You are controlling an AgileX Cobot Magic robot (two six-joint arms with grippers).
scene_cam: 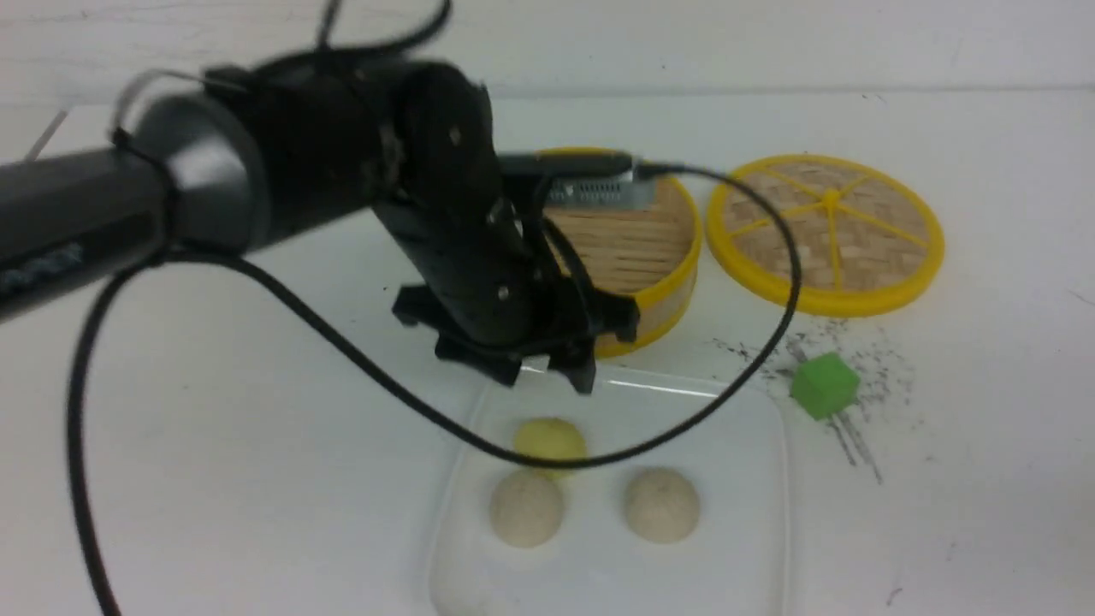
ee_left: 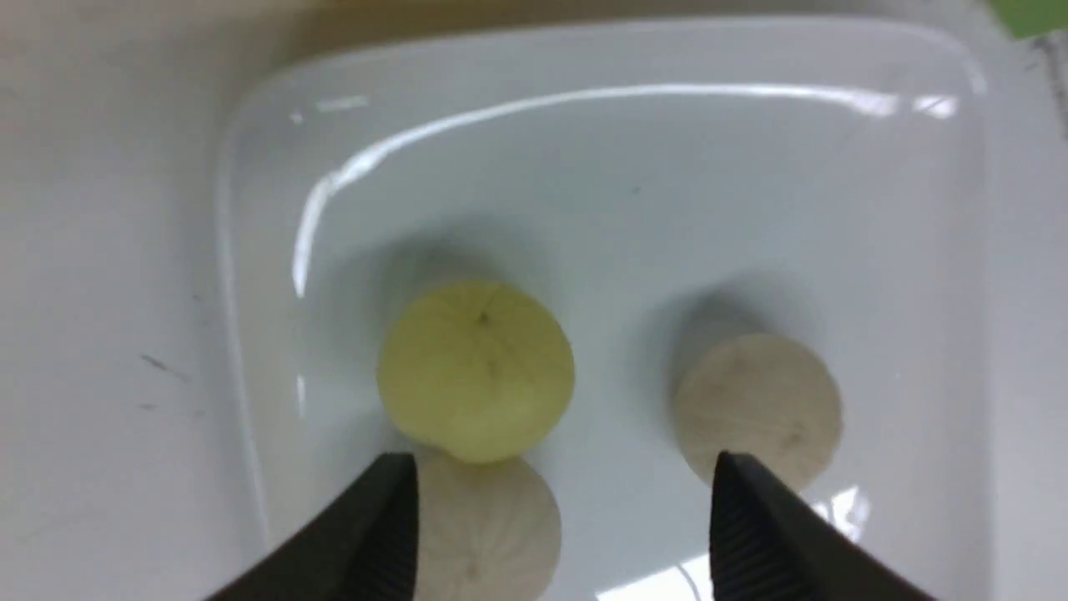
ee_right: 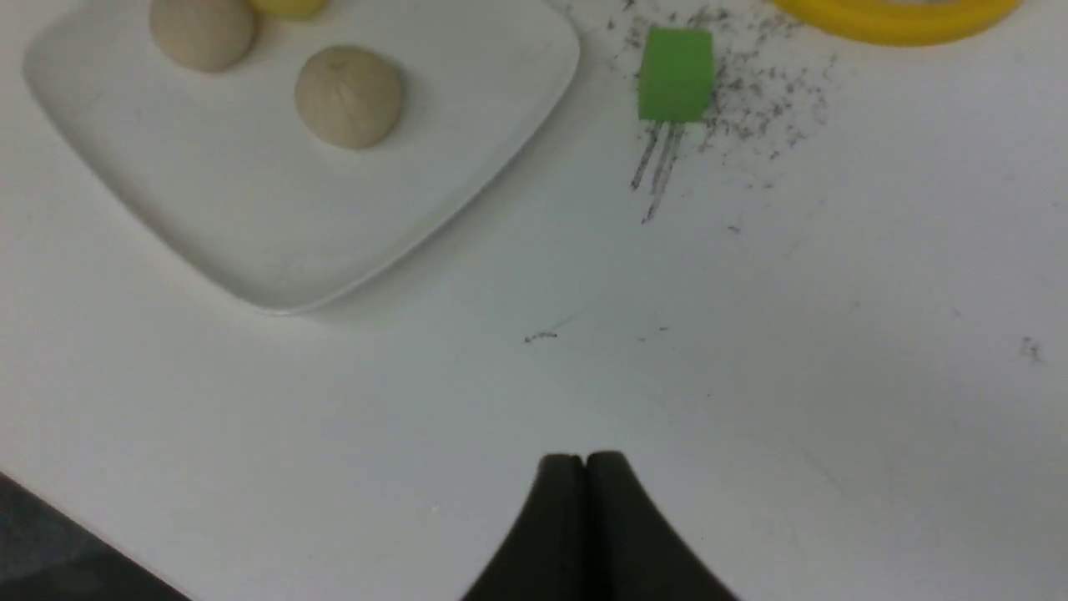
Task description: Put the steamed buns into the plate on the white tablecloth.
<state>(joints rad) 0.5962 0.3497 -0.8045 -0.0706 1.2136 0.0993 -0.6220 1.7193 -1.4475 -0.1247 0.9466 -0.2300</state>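
Overhead, the left fingers (ee_left: 380, 534) hang spread and empty above the plate (ee_left: 584, 167). All three steamed buns (ee_left: 476, 371) sit in it, the yellow one just beside a beige one. The right fingers (ee_right: 576, 517) are pressed together over the bench (ee_right: 834, 376), with the green cube (ee_right: 676, 75) farther out.

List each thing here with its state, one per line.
Pale yellow bun: in plate.
Left beige bun: in plate.
Right beige bun: in plate.
Plate: on tablecloth, holds all three.
Steamer: uncovered, visible part empty.
Lid: off, flat beside steamer.
Green cube: on tablecloth, outside plate.
Left end effector: open, empty, above plate.
Right end effector: shut, empty.
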